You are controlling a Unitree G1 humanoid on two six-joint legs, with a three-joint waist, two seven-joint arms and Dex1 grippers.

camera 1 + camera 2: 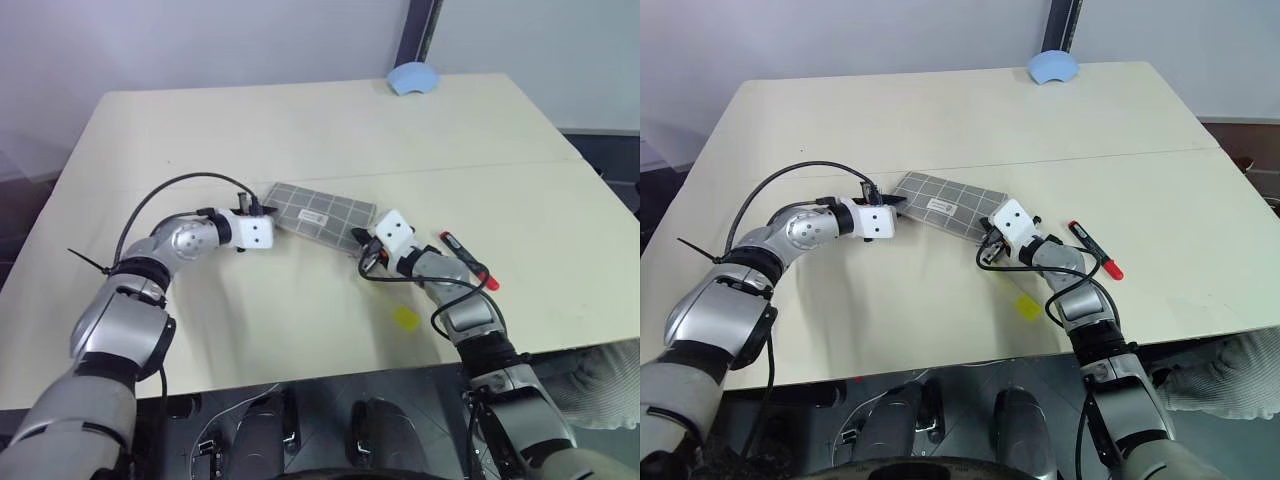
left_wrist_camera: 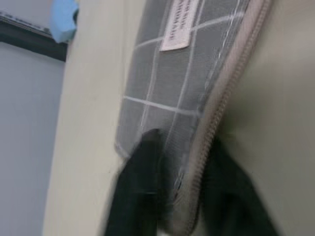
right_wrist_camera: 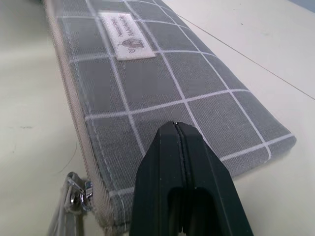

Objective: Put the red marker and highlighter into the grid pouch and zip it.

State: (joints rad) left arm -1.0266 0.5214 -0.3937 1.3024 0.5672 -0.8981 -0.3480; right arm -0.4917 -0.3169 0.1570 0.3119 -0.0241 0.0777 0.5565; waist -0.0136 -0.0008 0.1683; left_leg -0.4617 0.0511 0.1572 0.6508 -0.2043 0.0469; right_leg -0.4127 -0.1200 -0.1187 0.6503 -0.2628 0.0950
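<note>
The flat grey fabric grid pouch point(image 1: 322, 213) with white lines lies mid-bench point(image 1: 300, 130). The left gripper point(image 2: 172, 196) pinches its zipper-edge corner between black fingers. The right gripper point(image 3: 183, 162), pressed together, rests on the opposite end beside the metal zipper pull point(image 3: 76, 194). The slim red marker point(image 1: 466, 259) lies just right of that arm, a small yellow piece point(image 1: 405, 318) nearer the bench's front edge.

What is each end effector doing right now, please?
Left end effector: closed on the end of the grid pouch.
Right end effector: shut, holding nothing, over the pouch's other end.
</note>
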